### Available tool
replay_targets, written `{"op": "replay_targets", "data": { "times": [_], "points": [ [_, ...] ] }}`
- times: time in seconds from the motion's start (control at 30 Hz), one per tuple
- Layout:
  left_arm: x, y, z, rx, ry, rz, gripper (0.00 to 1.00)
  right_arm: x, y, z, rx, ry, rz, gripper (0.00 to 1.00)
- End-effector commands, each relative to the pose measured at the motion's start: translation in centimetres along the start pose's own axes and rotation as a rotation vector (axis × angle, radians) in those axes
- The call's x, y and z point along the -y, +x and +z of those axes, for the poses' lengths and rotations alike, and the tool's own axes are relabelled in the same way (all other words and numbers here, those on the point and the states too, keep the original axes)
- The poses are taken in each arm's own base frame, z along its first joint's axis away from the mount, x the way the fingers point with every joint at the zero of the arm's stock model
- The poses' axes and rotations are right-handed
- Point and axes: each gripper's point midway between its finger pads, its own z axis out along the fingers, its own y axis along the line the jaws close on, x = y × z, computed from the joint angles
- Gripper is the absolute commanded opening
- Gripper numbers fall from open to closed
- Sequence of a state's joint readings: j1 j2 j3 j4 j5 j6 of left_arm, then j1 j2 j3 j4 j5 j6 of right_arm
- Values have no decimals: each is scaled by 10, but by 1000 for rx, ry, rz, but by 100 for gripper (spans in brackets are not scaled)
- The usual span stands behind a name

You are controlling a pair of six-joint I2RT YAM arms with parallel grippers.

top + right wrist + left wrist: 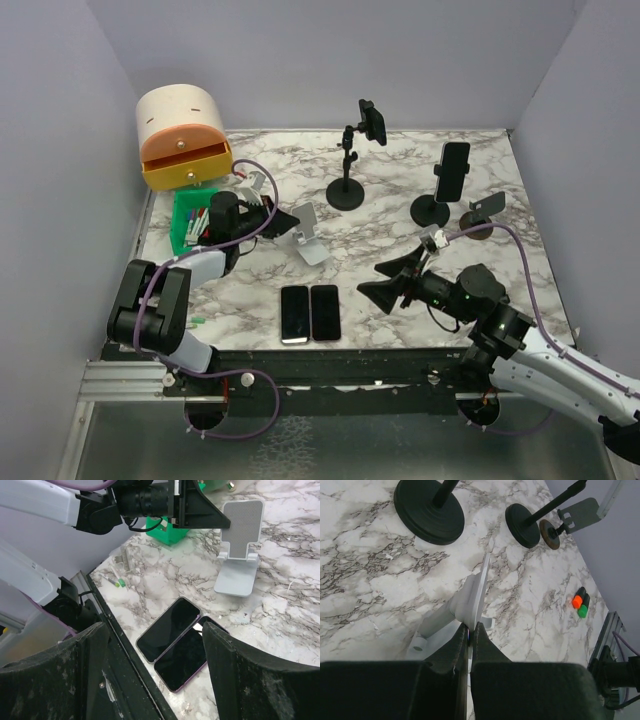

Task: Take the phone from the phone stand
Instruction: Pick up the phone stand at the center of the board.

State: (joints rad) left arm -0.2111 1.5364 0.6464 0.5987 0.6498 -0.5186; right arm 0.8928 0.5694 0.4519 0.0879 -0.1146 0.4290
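At the table's left, left gripper (470,627) shut against empty white stand (467,597); right gripper (372,280) gaped.
Phone (455,168) sat upright on black stand (430,211) behind; careless tugging could topple both.

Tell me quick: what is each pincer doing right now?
Left pincer: closed, apparently pinching the plate edge of the white phone stand.
Right pincer: open, holding nothing.
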Motion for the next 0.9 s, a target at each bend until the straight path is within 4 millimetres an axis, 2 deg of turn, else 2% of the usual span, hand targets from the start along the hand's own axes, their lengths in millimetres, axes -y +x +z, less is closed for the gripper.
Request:
{"op": "replay_targets", "data": {
  "times": [0.0,0.1,0.2,0.37,0.5,0.63,0.73,0.87],
  "points": [
    [36,-22,-10,65,109,83,0,-8,-22,-2,45,-15,-42,82],
    [62,-25,-16,74,172,128,0,-13,-26,-1,-10,-26,-95,83],
    [100,-22,-26,81,263,202,0,-23,-30,-1,-92,-56,-150,84],
    [166,-4,-45,53,471,352,0,-34,-48,-5,-122,-80,-222,84],
    [203,12,-62,48,610,463,0,-31,-55,-12,-116,-55,-263,84],
    [230,26,-79,54,714,528,0,-35,-48,-15,-151,-89,-270,82],
    [243,35,-89,55,776,564,0,-43,-39,-15,-181,-144,-255,80],
    [252,42,-94,54,820,577,0,-55,-38,-14,-163,-213,-231,74]
  ]
}}
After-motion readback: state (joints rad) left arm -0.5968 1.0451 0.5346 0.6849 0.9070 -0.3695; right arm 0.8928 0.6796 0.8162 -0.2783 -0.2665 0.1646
